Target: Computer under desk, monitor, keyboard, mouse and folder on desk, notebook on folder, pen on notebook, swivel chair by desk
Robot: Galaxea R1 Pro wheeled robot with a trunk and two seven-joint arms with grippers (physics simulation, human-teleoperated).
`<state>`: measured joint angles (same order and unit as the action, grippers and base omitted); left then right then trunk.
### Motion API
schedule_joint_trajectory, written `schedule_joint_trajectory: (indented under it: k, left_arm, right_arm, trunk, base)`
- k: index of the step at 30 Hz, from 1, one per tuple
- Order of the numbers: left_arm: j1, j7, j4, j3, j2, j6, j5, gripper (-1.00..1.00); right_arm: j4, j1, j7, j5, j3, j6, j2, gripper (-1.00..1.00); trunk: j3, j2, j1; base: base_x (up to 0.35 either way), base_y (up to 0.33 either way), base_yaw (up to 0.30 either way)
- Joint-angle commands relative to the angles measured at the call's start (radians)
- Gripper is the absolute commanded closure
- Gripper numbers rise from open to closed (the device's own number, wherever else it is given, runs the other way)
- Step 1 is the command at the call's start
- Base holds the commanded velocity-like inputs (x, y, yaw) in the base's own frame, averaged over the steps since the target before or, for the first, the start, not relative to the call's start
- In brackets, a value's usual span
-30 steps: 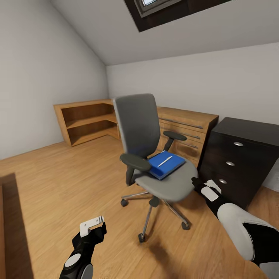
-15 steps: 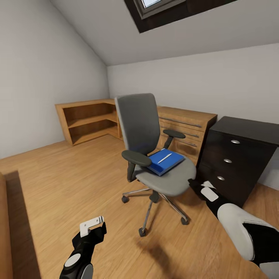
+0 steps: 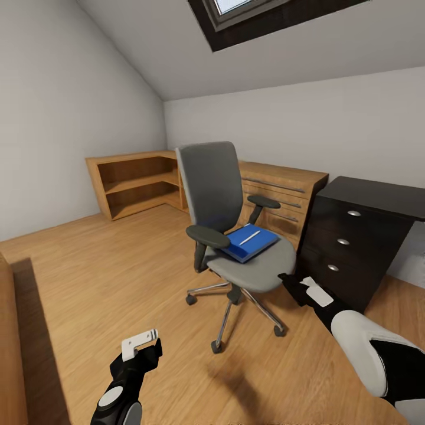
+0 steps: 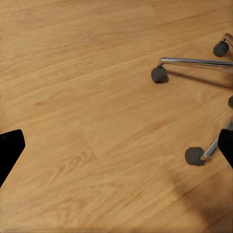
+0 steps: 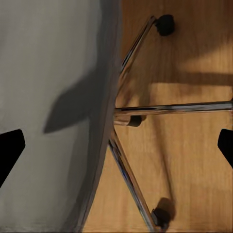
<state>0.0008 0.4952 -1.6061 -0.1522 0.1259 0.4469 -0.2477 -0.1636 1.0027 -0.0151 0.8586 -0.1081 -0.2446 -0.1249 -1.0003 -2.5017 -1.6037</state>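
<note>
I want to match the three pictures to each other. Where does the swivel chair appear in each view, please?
Head view: the swivel chair stands in the middle, its grey seat carrying the blue folder.
Left wrist view: chrome legs and castors at one edge, on the wood floor.
Right wrist view: the grey seat edge on one side, with the chrome base beneath.
Shared landmark: the chrome five-star base with black castors.
</note>
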Motion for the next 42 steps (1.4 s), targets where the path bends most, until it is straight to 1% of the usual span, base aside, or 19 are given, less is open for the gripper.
schedule_joint_trajectory:
  k: [1, 4, 8, 10, 11, 13, 18, 36, 39, 42]
  left_arm:
    - [0.0, 0.008, -0.002, -0.001, 0.0, 0.002, -0.01, -1.0]
    - [-0.001, 0.008, -0.002, -0.001, 0.0, 0.001, -0.01, -1.0]
    - [-0.001, 0.008, -0.002, -0.002, 0.001, 0.001, -0.01, -1.0]
    - [0.0, 0.007, -0.002, -0.004, 0.001, 0.001, -0.01, -1.0]
    - [0.0, 0.008, -0.002, -0.014, 0.0, 0.001, -0.01, -1.0]
    - [-0.001, 0.008, -0.002, -0.021, 0.0, 0.001, -0.01, -1.0]
    - [0.0, 0.008, -0.001, -0.024, 0.0, 0.001, -0.01, -1.0]
    - [-0.001, 0.008, 0.005, -0.03, 0.0, -0.002, -0.009, -1.0]
    - [0.0, 0.008, 0.005, -0.03, 0.0, 0.0, -0.009, -1.0]
    - [0.0, 0.008, 0.005, -0.03, 0.0, 0.001, -0.009, -1.0]
  right_arm:
    - [0.006, -0.002, 0.009, -0.001, 0.007, -0.02, 0.001, -1.0]
    - [0.009, -0.006, 0.041, -0.001, 0.007, -0.043, 0.001, -1.0]
    - [0.01, -0.01, 0.057, -0.001, 0.007, -0.051, 0.0, -1.0]
    - [0.01, -0.01, 0.058, -0.001, 0.007, -0.053, 0.0, -1.0]
    - [0.01, -0.01, 0.058, -0.001, 0.007, -0.064, 0.001, -1.0]
    - [0.01, -0.01, 0.058, -0.001, 0.007, -0.078, 0.001, -1.0]
    - [0.01, -0.01, 0.058, 0.0, 0.007, -0.083, 0.001, -1.0]
    - [0.01, -0.01, 0.058, 0.0, 0.007, -0.084, 0.001, -1.0]
    - [0.009, -0.01, 0.059, -0.001, 0.007, -0.084, 0.001, -1.0]
    - [0.009, -0.01, 0.059, -0.001, 0.007, -0.084, 0.0, -1.0]
  trunk:
    - [-0.001, 0.0, 0.0]
    - [-0.001, 0.0, 0.0]
    - [-0.001, 0.0, 0.0]
    - [-0.001, 0.0, 0.0]
    - [-0.001, 0.0, 0.0]
    - [-0.001, 0.0, 0.0]
    - [-0.001, 0.0, 0.0]
    - [-0.001, 0.0, 0.0]
    - [-0.001, 0.0, 0.0]
    - [-0.001, 0.0, 0.0]
  base:
    - [-0.037, 0.0, 0.0]
    - [-0.016, 0.0, 0.0]
    - [0.048, 0.0, 0.0]
    - [0.251, 0.0, 0.0]
    - [0.127, 0.0, 0.0]
    - [0.049, 0.0, 0.0]
    - [0.076, 0.0, 0.0]
    - [0.313, 0.0, 0.0]
    - [0.091, 0.0, 0.0]
    - [-0.121, 0.0, 0.0]
